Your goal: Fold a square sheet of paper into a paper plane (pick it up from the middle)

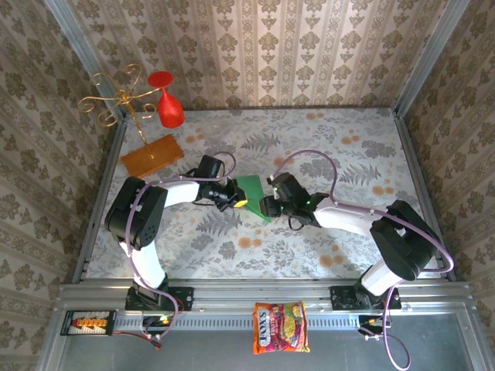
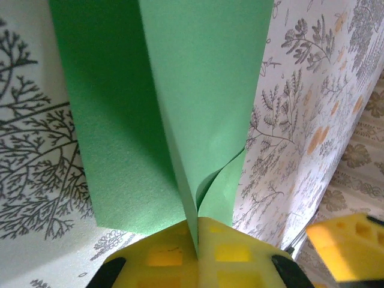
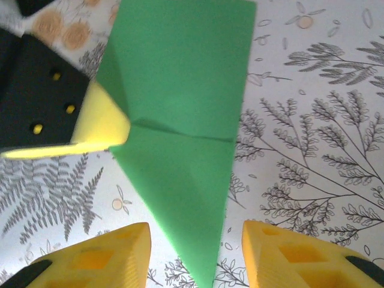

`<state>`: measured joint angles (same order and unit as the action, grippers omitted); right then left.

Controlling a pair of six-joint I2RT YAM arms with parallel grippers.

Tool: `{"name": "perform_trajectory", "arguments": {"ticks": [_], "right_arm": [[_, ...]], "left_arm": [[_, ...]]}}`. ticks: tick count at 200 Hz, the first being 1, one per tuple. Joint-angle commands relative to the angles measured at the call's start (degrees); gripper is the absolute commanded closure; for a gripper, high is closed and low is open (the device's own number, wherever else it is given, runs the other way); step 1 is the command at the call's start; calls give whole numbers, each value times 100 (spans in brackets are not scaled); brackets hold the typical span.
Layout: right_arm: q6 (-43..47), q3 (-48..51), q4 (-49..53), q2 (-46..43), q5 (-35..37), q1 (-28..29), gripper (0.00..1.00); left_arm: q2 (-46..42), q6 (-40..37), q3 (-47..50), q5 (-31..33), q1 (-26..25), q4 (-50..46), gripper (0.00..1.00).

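Looking down from above, you had a gold wire stand (image 1: 116,97) and a red goblet (image 1: 168,106) at the far left corner of the table (image 1: 348,154), with an orange-brown board (image 1: 151,155) lying flat just in front of them. Further right, your left arm (image 1: 166,197) reached in toward the middle, and your left fingers (image 1: 237,200) were pressed together on the folded green paper (image 1: 252,188), pinching it at its left edge. That paper sat near the middle of the table, between your two wrists. Whether any part of it rested on the patterned surface could not be told. From your left wrist, the left fingers (image 2: 198,252) showed their yellow pads closed on a doubled fold of the paper (image 2: 198,90). The layers parted slightly just above the pinch, and one broad flap spread off to the left. From your right wrist, the paper (image 3: 180,90) carried a crease across its width and narrowed to a point at the bottom. That point hung between your right fingers (image 3: 195,231), which stood spread to either side with neither pad touching it. In the overhead view, your right fingers (image 1: 267,205) were just beside the paper's right edge. A printed snack packet (image 1: 280,327) lay on the near rail below them. Your right arm (image 1: 387,232) stretched back to its base at the right.
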<state>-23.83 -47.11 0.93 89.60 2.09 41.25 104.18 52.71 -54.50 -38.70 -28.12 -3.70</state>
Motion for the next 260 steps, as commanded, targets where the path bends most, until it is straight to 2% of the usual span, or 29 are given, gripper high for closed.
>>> {"name": "perform_trajectory", "arguments": {"ticks": [1, 39, 140, 190, 260], "right_arm": [[685, -184, 239, 141, 492, 266, 56], [813, -527, 381, 660, 997, 573, 60], [1196, -808, 200, 1286, 1213, 691, 62], [1215, -719, 72, 1302, 1578, 729, 64], [1364, -659, -27, 1348, 1683, 809, 68]], "left_arm": [[-153, 187, -231, 143, -77, -256, 97], [-130, 308, -344, 143, -115, -342, 97], [-179, 409, -537, 143, -150, -552, 97], [-179, 379, -561, 143, -170, -623, 97], [-160, 379, -578, 143, -176, -649, 96]]}}
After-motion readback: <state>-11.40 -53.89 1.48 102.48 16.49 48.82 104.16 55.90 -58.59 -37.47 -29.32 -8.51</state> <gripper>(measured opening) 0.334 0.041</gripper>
